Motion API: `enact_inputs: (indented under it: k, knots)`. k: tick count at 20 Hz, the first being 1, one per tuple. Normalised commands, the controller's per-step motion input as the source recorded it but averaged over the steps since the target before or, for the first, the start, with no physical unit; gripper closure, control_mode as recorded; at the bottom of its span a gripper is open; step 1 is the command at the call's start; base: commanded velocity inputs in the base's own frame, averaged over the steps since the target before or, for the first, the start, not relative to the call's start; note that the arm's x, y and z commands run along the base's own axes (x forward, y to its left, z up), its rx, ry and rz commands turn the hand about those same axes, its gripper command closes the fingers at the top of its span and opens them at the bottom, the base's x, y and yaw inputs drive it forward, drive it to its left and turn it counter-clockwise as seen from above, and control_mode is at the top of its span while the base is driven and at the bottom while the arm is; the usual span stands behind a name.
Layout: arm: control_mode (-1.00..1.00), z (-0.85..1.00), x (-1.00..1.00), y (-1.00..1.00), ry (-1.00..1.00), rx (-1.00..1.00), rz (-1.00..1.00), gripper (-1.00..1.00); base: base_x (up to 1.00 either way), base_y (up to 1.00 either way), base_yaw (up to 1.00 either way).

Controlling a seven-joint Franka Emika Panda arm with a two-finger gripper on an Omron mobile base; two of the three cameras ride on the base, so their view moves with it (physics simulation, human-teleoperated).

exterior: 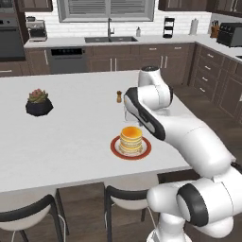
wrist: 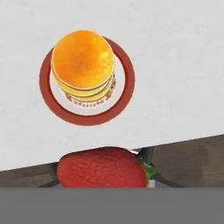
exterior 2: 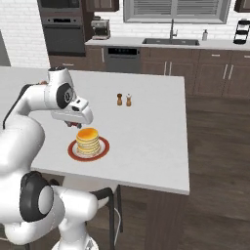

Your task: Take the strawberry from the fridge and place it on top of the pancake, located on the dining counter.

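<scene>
Closest to my hand camera, the strawberry (wrist: 103, 167) fills the lower middle of the view, bright red with a bit of green leaf at its right end. It sits right where the fingertips rise, so I read the gripper (exterior 2: 73, 125) as closed narrowly on the berry, holding it.

Beyond the berry, lower down, is the pancake (wrist: 83, 65): a stack of golden-orange rounds on a plate with a red rim (wrist: 127, 83). The berry is above the dining counter (wrist: 175, 65), near its front edge, and offset from the stack, not on it.

From the right base camera I see the white arm bent over the counter, its hand hanging just above and to the left of the pancake stack (exterior 2: 88, 140). From the left base camera the arm's elbow covers the hand, and the stack (exterior: 131, 139) sits near the counter's front edge, above two dark stools (exterior: 124, 196).

Further back on the white top stand two small shakers (exterior 2: 123, 99) side by side. Off to the left sits a dark pot with a reddish-green plant (exterior: 38, 103).

At the far wall are brown cabinets, a sink with a faucet (exterior: 109, 29), and a window.
</scene>
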Motion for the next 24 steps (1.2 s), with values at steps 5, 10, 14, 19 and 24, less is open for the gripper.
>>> enact_inputs:
  k: [5,10,14,19,24]
  knots:
    - [-1.00,-0.42,0.50,0.14,0.10,0.00,0.00,1.00,0.00,0.00,0.00]
    - [-1.00,-0.37,0.44,0.00,0.00,0.00,0.00,1.00,0.00,0.00,0.00]
    - [-1.00,-0.42,0.50,0.00,0.00,0.00,0.00,1.00,0.00,0.00,0.00]
    - [-1.00,-0.38,0.48,0.00,0.00,0.00,0.00,1.00,0.00,0.00,0.00]
    - [-1.00,-0.18,0.46,0.02,0.00,0.00,0.00,1.00,0.00,0.00,0.00]
